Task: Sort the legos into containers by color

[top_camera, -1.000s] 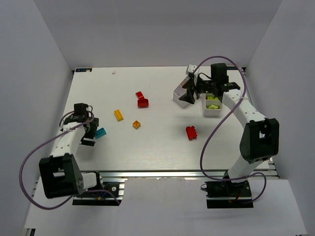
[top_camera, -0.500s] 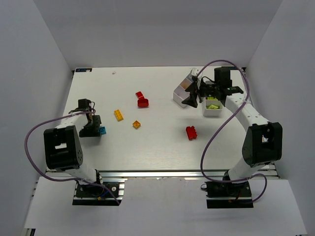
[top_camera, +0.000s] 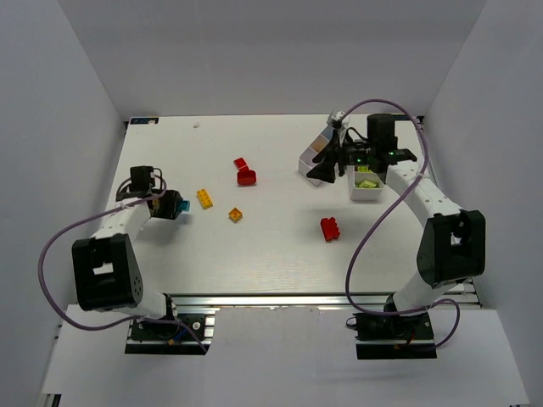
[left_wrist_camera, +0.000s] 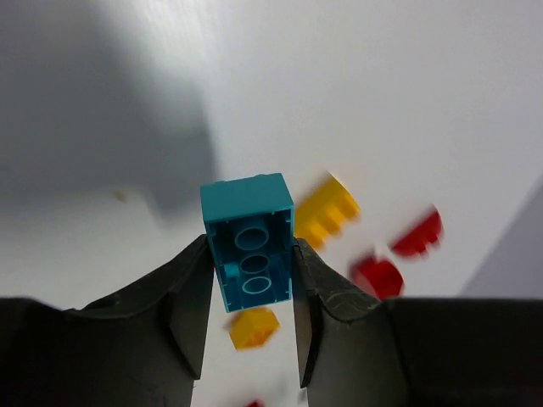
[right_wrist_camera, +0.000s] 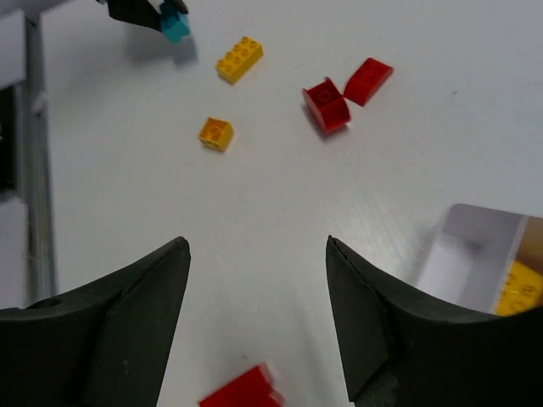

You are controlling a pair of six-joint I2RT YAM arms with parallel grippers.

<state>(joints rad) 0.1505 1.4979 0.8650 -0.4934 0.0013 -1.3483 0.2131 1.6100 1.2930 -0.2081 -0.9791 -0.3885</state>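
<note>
My left gripper (left_wrist_camera: pixel 250 246) is shut on a cyan lego (left_wrist_camera: pixel 250 254), its hollow underside facing the camera. From above, that cyan lego (top_camera: pixel 180 204) sits at the left gripper (top_camera: pixel 168 206), off the table at the left. Loose legos lie mid-table: yellow (top_camera: pixel 204 198), orange (top_camera: pixel 235 215), two red (top_camera: pixel 247 177) (top_camera: pixel 240 163) and another red (top_camera: pixel 330 228). My right gripper (top_camera: pixel 324 170) hangs open and empty beside two white containers (top_camera: pixel 306 160) (top_camera: pixel 366 193); the right one holds lime legos (top_camera: pixel 366 181). In the right wrist view the right gripper (right_wrist_camera: pixel 258 246) is wide apart above bare table.
The right wrist view shows a container corner (right_wrist_camera: pixel 475 246) with a yellow brick (right_wrist_camera: pixel 522 288) inside, and a red brick (right_wrist_camera: pixel 246 392) just below the fingers. Grey walls enclose the table on three sides. Purple cables loop from both arms.
The left gripper closed on the cyan lego and raised it, shifting it slightly toward the back. The right gripper stayed by the containers, moving only a little.
</note>
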